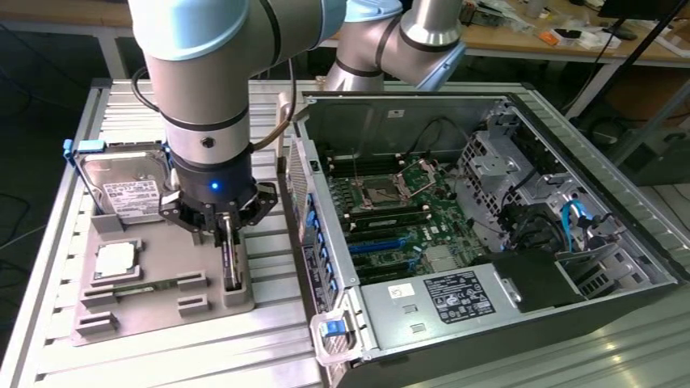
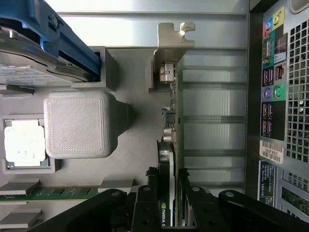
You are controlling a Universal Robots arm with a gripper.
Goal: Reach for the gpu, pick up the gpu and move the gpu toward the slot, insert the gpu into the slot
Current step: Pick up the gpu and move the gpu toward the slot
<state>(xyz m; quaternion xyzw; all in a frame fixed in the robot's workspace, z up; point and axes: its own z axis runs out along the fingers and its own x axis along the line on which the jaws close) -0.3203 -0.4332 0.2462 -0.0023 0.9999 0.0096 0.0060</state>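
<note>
The gpu (image 1: 231, 267) stands on edge in a grey holder (image 1: 173, 242) beside the open computer case. In the wrist view the gpu (image 2: 172, 121) is a thin dark card seen edge-on, its silvery bracket (image 2: 175, 36) at the far end. My gripper (image 1: 225, 234) hangs straight down over the card. In the wrist view the gripper (image 2: 168, 181) has one black finger pressed to each face of the card, so it is shut on it. The card still rests in its holder. The slot (image 1: 377, 240) is a blue strip on the green motherboard inside the case.
A hard drive (image 1: 129, 190) with a white label and a square processor chip (image 1: 116, 260) sit in the same holder, with a memory stick (image 1: 129, 287) in front. The case wall (image 1: 307, 210) rises right beside the card. Drive cages and cables (image 1: 539, 202) fill the case's far side.
</note>
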